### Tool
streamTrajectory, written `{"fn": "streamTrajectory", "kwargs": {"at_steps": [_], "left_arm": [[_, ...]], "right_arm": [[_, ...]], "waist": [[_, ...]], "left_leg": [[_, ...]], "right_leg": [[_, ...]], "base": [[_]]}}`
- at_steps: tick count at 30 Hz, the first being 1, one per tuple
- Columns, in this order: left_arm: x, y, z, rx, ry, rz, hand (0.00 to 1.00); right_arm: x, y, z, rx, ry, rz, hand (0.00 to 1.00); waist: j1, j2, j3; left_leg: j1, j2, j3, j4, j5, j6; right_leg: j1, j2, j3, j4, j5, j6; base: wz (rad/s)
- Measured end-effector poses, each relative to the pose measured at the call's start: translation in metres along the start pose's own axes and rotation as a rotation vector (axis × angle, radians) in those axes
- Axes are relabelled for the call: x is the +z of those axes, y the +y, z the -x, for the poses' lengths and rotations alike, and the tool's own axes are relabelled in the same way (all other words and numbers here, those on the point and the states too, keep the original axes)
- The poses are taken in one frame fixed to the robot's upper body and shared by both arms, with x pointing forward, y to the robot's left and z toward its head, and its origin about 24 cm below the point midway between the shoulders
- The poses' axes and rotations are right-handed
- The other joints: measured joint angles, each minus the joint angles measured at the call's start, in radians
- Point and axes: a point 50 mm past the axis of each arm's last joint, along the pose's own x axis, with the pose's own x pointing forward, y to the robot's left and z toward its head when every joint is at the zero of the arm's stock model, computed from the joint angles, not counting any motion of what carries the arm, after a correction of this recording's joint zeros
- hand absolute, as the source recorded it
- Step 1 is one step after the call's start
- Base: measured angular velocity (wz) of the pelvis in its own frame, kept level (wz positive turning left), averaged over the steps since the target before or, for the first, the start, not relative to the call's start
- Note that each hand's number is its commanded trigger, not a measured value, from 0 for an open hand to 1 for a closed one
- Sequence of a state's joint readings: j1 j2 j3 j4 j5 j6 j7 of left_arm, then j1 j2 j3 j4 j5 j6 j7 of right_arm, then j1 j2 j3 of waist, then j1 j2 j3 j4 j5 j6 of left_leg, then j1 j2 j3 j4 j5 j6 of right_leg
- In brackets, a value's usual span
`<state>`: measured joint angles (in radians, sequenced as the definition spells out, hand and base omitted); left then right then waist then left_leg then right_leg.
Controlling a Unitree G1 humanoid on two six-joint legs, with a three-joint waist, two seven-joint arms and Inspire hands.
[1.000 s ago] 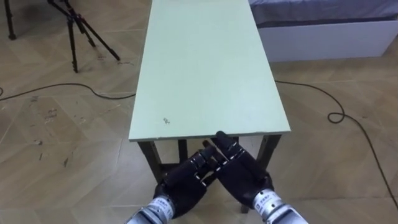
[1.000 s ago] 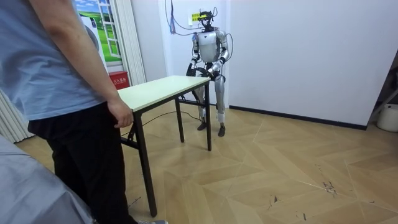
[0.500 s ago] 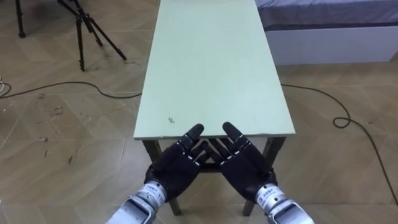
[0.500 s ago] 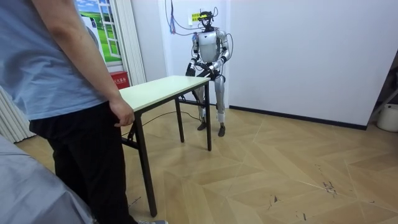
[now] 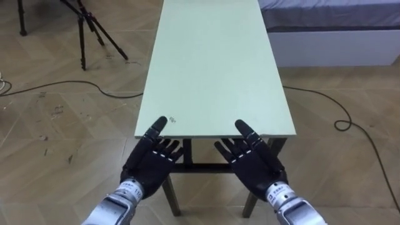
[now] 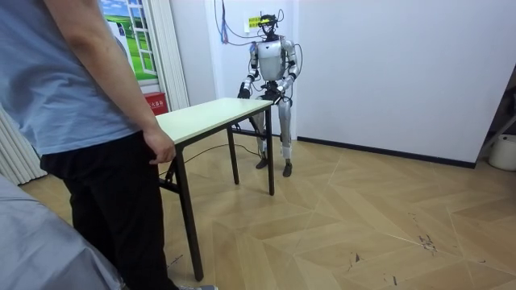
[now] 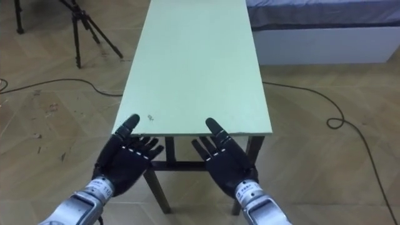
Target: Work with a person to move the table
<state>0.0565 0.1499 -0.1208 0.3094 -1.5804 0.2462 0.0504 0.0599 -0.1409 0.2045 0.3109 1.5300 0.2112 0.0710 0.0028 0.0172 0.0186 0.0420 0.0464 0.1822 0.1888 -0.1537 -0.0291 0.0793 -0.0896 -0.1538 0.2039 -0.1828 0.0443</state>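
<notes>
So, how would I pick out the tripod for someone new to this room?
Start at the long pale green table in front of the robot. On the floor to its left stands the tripod: thin black splayed legs, unlike the low white bed on the right.

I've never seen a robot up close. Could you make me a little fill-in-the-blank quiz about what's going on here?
1. The robot's left hand and right hand are both ____, holding nothing, at the near end of the table.
2. The table's top is pale ____.
3. At the table's other end stands a ____.
4. Left of the table, as the robot looks at it, stands a black ____.
Missing words: open; green; person; tripod.
</notes>
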Motion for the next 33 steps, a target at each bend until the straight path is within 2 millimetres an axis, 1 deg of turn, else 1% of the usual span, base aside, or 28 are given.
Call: {"fn": "streamTrajectory", "kwargs": {"at_steps": [5, 12, 16, 18, 19, 20, 21, 30, 33], "left_arm": [[0.001, -0.004, -0.006, 0.022, 0.0, 0.007, 0.0], [0.003, -0.006, -0.009, 0.037, 0.003, 0.011, 0.0], [0.004, -0.01, -0.012, 0.042, 0.018, 0.01, 0.0], [0.005, -0.015, -0.015, 0.042, 0.027, 0.004, 0.0], [0.006, -0.017, -0.015, 0.042, 0.028, 0.002, 0.0], [0.006, -0.017, -0.016, 0.047, 0.027, 0.002, 0.0], [0.006, -0.017, -0.015, 0.051, 0.03, 0.001, 0.0], [0.009, -0.021, -0.018, 0.076, 0.022, -0.002, 0.0], [0.01, -0.022, -0.018, 0.074, 0.019, -0.001, 0.0]], "right_arm": [[0.005, -0.001, -0.005, -0.017, -0.018, -0.018, 0.0], [0.008, -0.002, -0.009, -0.027, -0.024, -0.022, 0.0], [0.014, -0.003, -0.009, -0.028, -0.062, -0.055, 0.0], [0.022, -0.003, -0.008, -0.025, -0.096, -0.069, 0.0], [0.023, -0.003, -0.008, -0.025, -0.101, -0.07, 0.0], [0.025, -0.002, -0.008, -0.024, -0.109, -0.074, 0.0], [0.027, -0.002, -0.008, -0.029, -0.119, -0.08, 0.0], [0.024, -0.001, -0.012, -0.03, -0.123, -0.099, 0.0], [0.021, 0.0, -0.013, -0.026, -0.121, -0.107, 0.0]], "waist": [[0.001, -0.001, 0.0003], [0.0, 0.002, 0.0], [0.0, 0.013, 0.0001], [0.003, 0.025, -0.0044], [0.003, 0.028, -0.0061], [0.001, 0.033, -0.0051], [0.001, 0.035, -0.0059], [-0.002, 0.034, -0.0053], [-0.003, 0.03, -0.0032]], "left_leg": [[0.004, -0.001, -0.022, 0.0, 0.0, 0.0], [0.005, -0.001, -0.023, 0.003, 0.0, 0.0], [0.001, -0.001, -0.031, 0.003, -0.001, 0.0], [-0.007, -0.002, -0.045, 0.002, 0.0, 0.0], [-0.011, -0.002, -0.049, 0.003, 0.0, 0.0], [-0.013, -0.002, -0.051, 0.005, 0.0, 0.0], [-0.013, -0.002, -0.053, 0.007, 0.0, 0.0], [-0.016, -0.002, -0.061, 0.011, 0.0, 0.0], [-0.018, -0.002, -0.064, 0.016, 0.0, 0.0]], "right_leg": [[0.003, 0.003, 0.001, 0.0, 0.001, -0.002], [0.004, 0.004, 0.002, 0.0, 0.002, -0.003], [-0.001, 0.004, -0.001, 0.0, 0.003, -0.004], [-0.011, 0.006, -0.003, 0.002, 0.005, -0.006], [-0.011, 0.006, -0.003, 0.002, 0.005, -0.007], [-0.012, 0.007, -0.004, 0.002, 0.006, -0.008], [-0.011, 0.007, -0.006, 0.002, 0.006, -0.008], [-0.016, 0.007, -0.008, 0.0, 0.006, -0.008], [-0.014, 0.007, -0.01, -0.001, 0.006, -0.008]], "base": [[0.0], [0.0], [0.0], [0.0], [0.0], [0.0], [0.0], [0.0], [0.0]]}}
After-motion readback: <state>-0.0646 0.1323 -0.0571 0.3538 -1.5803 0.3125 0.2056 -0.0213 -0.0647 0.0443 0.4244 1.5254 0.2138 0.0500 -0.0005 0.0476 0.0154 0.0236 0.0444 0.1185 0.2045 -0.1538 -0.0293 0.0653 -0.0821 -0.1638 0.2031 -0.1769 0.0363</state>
